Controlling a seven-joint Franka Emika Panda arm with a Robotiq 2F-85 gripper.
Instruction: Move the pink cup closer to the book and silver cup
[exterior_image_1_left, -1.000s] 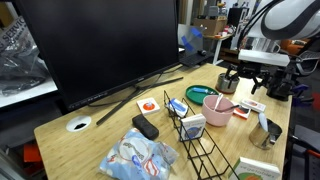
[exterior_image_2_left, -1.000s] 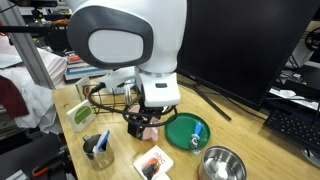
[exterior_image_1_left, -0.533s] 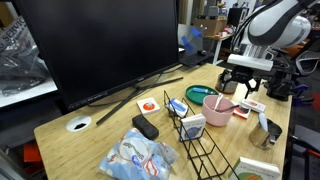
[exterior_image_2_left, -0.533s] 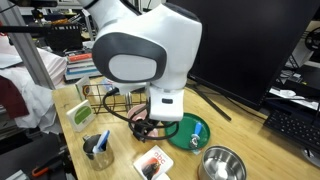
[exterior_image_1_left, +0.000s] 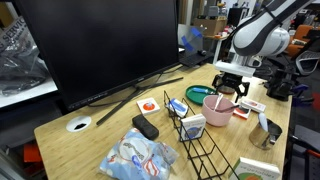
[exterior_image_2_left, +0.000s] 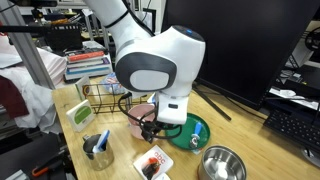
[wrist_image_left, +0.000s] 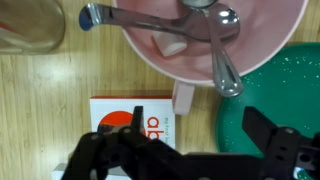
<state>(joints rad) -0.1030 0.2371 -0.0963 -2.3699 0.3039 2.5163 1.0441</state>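
the gripper (wrist_image_left: 186, 145) is standing wide open in the wrist view, its dark fingers (wrist_image_left: 272, 150) spread apart and gripping nothing. one finger is hanging over the red-and-white card (wrist_image_left: 132, 112) and the other over the teal dish (wrist_image_left: 285, 85), and both are stopping short of the pink cup (wrist_image_left: 140, 45). whether they are touching the table (exterior_image_1_left: 90, 140) i cannot tell. the pink cup is sitting just past the fingertips, holding metal spoons (wrist_image_left: 225, 60). in both exterior views the gripper (exterior_image_1_left: 229, 88) (exterior_image_2_left: 150, 128) is hovering low at the pink cup (exterior_image_1_left: 218, 110) (exterior_image_2_left: 138, 114), which is standing on the table just beside the dish (exterior_image_1_left: 200, 93) and near the wire basket (exterior_image_1_left: 198, 140). the silver cup (exterior_image_1_left: 268, 133) and the book (exterior_image_2_left: 80, 115) are lying apart from it, toward the table's edge.
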